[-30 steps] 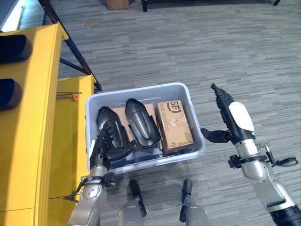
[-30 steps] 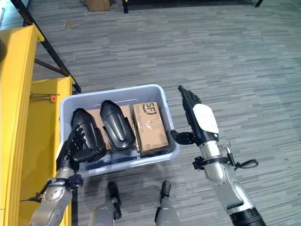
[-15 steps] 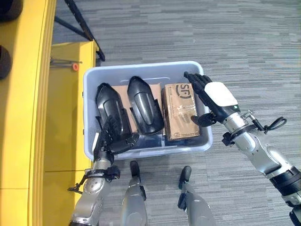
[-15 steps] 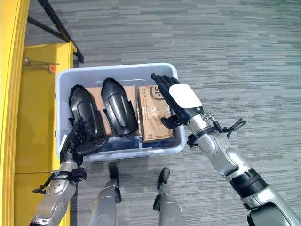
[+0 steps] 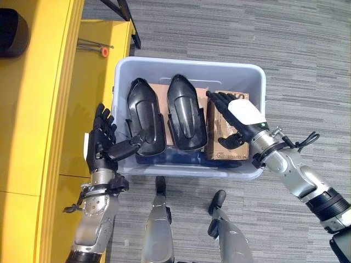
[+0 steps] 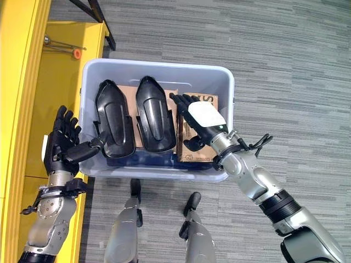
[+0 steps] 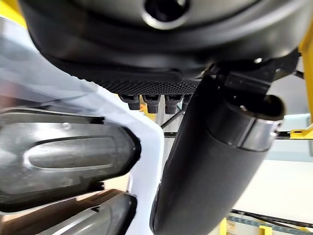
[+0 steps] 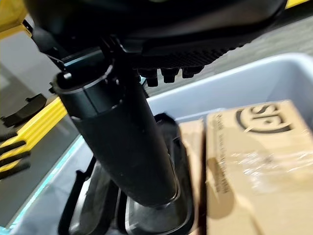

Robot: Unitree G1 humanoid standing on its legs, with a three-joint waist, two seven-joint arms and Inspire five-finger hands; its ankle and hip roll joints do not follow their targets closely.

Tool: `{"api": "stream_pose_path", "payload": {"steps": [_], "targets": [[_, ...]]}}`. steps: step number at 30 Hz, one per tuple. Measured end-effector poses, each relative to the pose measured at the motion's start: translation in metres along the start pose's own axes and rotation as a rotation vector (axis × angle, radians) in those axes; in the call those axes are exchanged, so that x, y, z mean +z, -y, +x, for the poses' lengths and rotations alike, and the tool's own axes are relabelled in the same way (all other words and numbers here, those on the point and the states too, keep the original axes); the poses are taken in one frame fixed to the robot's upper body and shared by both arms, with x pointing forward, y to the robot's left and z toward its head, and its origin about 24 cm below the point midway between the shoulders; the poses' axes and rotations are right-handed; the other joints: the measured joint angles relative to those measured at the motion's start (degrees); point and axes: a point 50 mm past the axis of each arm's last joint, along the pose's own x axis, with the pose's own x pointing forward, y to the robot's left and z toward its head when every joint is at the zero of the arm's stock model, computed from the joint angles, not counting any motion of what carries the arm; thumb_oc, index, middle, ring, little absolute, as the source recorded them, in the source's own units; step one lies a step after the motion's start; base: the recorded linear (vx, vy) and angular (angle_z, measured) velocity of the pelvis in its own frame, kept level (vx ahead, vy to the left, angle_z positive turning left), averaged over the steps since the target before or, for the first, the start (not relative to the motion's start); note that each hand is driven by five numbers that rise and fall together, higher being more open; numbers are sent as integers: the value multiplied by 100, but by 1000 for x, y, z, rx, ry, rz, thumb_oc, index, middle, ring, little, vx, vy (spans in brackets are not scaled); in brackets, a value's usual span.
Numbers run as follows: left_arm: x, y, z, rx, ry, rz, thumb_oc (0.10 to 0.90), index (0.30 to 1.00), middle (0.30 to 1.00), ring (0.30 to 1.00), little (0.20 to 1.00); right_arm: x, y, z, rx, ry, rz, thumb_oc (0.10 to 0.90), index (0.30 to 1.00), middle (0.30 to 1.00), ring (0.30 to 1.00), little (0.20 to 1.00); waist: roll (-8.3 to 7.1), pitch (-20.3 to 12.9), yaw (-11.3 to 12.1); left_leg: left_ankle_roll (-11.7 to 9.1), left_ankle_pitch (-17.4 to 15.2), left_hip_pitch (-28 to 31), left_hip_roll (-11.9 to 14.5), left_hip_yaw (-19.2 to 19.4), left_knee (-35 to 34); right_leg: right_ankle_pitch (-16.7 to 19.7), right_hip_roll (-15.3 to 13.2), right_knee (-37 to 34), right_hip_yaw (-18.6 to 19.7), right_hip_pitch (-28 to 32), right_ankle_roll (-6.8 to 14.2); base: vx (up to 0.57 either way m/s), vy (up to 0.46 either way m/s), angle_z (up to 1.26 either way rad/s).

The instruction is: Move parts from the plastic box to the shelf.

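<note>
Black moulded parts [image 5: 147, 116] lie side by side in the plastic box [image 5: 258, 82]; left hand [image 5: 102, 141] spread outside its wall, right hand [image 5: 237, 116] spread over the cardboard carton [image 5: 218, 134] — bracket one part's long edges before lifting.

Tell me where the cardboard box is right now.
In the left eye view, the cardboard box lies in the plastic box, at its right end beside the two black parts, with the right hand over it.

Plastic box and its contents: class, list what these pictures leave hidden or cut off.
- Cardboard box: its top is largely covered by the open right hand in the eye views.
- Plastic box floor: hidden under two black parts.
- Dark item on the yellow shelf: cut off by the left eye view's edge.
</note>
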Motion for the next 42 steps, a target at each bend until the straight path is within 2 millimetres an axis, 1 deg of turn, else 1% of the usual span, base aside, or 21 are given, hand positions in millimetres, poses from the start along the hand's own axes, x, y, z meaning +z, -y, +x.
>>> {"api": "stream_pose_path", "payload": {"steps": [2, 5, 10, 20, 26, 28, 31, 37, 42], "targets": [[3, 2, 3, 1, 18, -4, 900, 1000, 1000, 1000, 1000, 1, -4, 0, -11, -8, 35, 900, 1000, 1000, 1000, 1000, -3, 1, 2, 1, 0, -13, -27, -49, 0, -13, -18, 0, -54, 27, 6, 45, 26, 11], [5, 4, 5, 3, 27, -6, 900, 1000, 1000, 1000, 1000, 1, -17, 0, 10, -27, 74, 900, 1000, 1000, 1000, 1000, -11, 6, -9, 1, 0, -26, -45, -75, 0, -18, -31, 2, -65, 28, 9, 20, 14, 5], [9, 6, 9, 13, 57, -10, 900, 1000, 1000, 1000, 1000, 5, -34, 3, 36, -49, 130, 900, 1000, 1000, 1000, 1000, -86, 54, -4, 2, 0, -37, -43, -76, 3, -19, -29, 1, -70, 20, 10, 0, 0, 0], [11, 9, 10, 40, 69, -22, 900, 1000, 1000, 1000, 1000, 21, -43, 9, 30, -24, 198, 900, 1000, 1000, 1000, 1000, -124, 74, -23, 3, -1, -54, -42, -69, -1, -21, -30, -5, -65, -5, 12, 1, 3, 0], [12, 10, 11, 37, 78, -10, 900, 1000, 1000, 1000, 1000, 25, -50, 10, 55, -12, 201, 900, 1000, 1000, 1000, 1000, -154, 91, -20, 3, 0, -162, -44, -76, 12, -20, -33, -1, -65, -96, 11, 0, 0, 0], [12, 11, 11, 35, 78, -11, 900, 1000, 1000, 1000, 1000, 23, -57, 10, 71, -38, 213, 900, 1000, 1000, 1000, 1000, -167, 97, -12, 3, -1, -164, -46, -77, 11, -20, -33, -2, -70, -97, 11, 0, 0, 0], [12, 12, 12, 42, 79, -14, 900, 1000, 1000, 1000, 1000, 20, -63, 11, 72, -66, 223, 900, 1000, 1000, 1000, 1000, -173, 102, -10, 3, -1, -173, -51, -78, 10, -24, -36, -11, -75, -98, 15, 0, 0, 0], [14, 16, 14, 34, 90, -21, 900, 1000, 1000, 1000, 1000, 18, -63, 11, 52, -82, 220, 900, 1000, 1000, 1000, 1000, -155, 133, -7, 3, 0, -244, -58, -120, 29, -27, -48, -10, -118, -128, 19, -2, 14, 3], [12, 20, 13, 21, 83, -24, 900, 1000, 1000, 1000, 1000, 16, -72, 15, 60, -121, 238, 900, 1000, 1000, 1000, 1000, -136, 175, -1, 3, 0, -348, -67, -139, 58, -28, -55, 1, -127, -210, 20, -4, 1, 1]]}}
